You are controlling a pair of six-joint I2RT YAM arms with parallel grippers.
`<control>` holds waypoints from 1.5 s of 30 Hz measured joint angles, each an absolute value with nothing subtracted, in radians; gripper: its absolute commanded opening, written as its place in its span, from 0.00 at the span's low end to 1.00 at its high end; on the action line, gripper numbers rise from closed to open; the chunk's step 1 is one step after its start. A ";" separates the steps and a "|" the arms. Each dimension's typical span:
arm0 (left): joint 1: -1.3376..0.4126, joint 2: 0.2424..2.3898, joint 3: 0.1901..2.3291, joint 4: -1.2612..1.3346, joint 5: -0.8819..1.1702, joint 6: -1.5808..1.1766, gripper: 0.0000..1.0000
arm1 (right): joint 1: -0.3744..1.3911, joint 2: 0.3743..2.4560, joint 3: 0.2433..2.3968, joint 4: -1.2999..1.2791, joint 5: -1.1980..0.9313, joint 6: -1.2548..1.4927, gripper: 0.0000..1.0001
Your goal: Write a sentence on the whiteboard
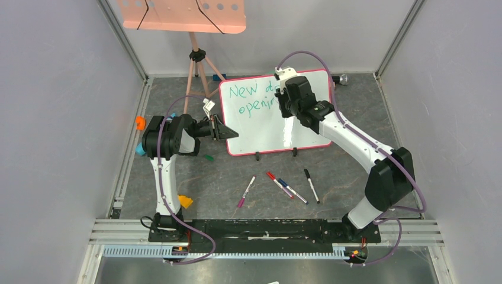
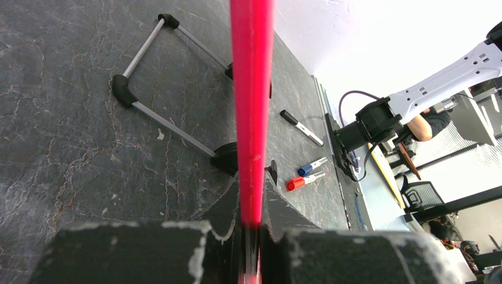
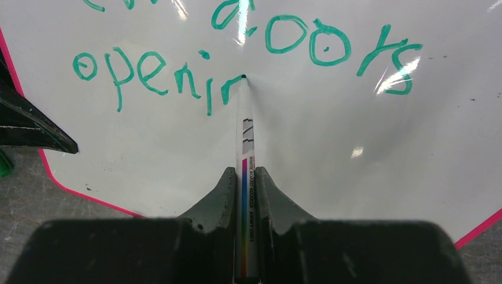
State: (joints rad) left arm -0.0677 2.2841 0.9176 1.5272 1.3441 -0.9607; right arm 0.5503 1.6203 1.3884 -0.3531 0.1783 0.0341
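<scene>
Right gripper (image 3: 243, 180) clamped on a marker (image 3: 244, 130), tip touching the whiteboard (image 3: 331, 154) at the half-drawn "n" after "openi" in the sentence (image 3: 148, 74). Left gripper (image 2: 251, 228) pinches its pink edge — good spot, the board looks light and tippy on the counter (image 1: 225, 177). From above, the right arm (image 1: 355, 139) hides the line ends.

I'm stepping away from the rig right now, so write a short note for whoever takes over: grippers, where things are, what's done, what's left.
Left gripper: shut on the left edge of the whiteboard, which stands propped on the table.
Right gripper: shut on a marker, tip touching the board at the end of line two.
Spare markers: four, lying in front of the board.
Done: the sentence reads "New doors" on top, then "openi" and a partly drawn "n".
Left: probably finish the "n", add the "g", then lift the marker off.
</scene>
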 measured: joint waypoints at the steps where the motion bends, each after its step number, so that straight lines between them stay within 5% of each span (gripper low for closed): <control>1: -0.068 2.284 0.918 1.527 1.344 -0.961 0.02 | 0.550 1.618 1.385 -0.351 0.178 0.034 0.00; 45: -0.067 2.284 0.918 1.528 1.346 -0.960 0.02 | 0.518 1.552 1.381 -0.383 0.183 0.041 0.00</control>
